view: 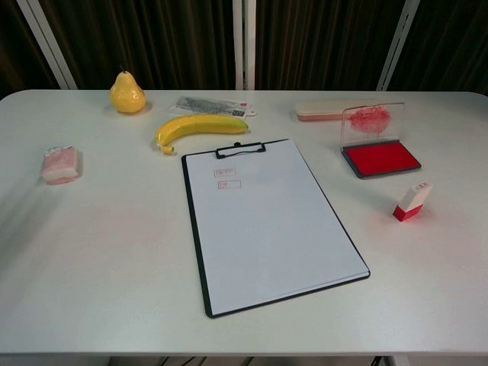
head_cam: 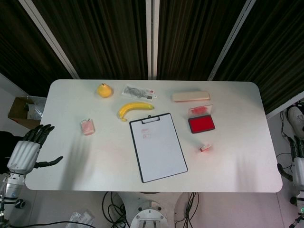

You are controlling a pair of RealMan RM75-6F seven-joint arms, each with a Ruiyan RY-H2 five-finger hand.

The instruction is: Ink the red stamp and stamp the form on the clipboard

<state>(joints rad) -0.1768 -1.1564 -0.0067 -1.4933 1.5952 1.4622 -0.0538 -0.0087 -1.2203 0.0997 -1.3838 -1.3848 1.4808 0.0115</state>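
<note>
A small red and white stamp [head_cam: 205, 147] [view: 412, 201] lies on the table right of the clipboard. The open ink pad [head_cam: 201, 123] [view: 380, 158] sits just behind it, lid up, red pad showing. The black clipboard [head_cam: 157, 146] [view: 263, 221] holds a white form with two small red boxes near its clip. My left hand [head_cam: 29, 148] hangs off the table's left edge, fingers spread and holding nothing. My right hand [head_cam: 298, 164] shows only partly at the far right, beyond the table edge; its fingers are unclear. Neither hand appears in the chest view.
A banana [head_cam: 135, 109] [view: 199, 128] lies just behind the clipboard. A pear [head_cam: 104, 90] [view: 127, 93], a printed packet [head_cam: 138, 91], a pink case [head_cam: 190, 96] and a pink wrapped item [head_cam: 88, 127] [view: 60, 165] sit around the table. A cardboard box [head_cam: 24, 110] stands on the floor at left.
</note>
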